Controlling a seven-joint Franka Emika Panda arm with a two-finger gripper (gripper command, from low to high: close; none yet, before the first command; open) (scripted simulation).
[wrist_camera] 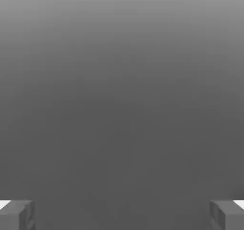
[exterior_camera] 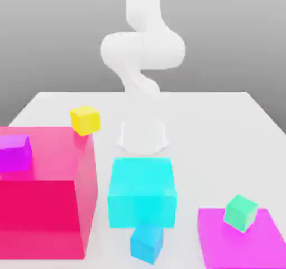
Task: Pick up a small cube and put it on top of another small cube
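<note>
A small sky-blue cube (exterior_camera: 147,244) lies on the white table near the front edge, just in front of a big cyan block (exterior_camera: 141,192). In the hand view my gripper (wrist_camera: 122,214) is open; its two grey fingertips (wrist_camera: 19,215) stand far apart with nothing between them, facing plain grey background. The white arm (exterior_camera: 142,56) rises from its base behind the cyan block and runs up past the picture's top edge.
A small green cube (exterior_camera: 241,212) sits tilted on a flat magenta slab (exterior_camera: 246,245) at the exterior view's right. A large pink block (exterior_camera: 47,195) at the left carries a purple cube (exterior_camera: 14,152). A yellow cube (exterior_camera: 85,120) stands at its far corner.
</note>
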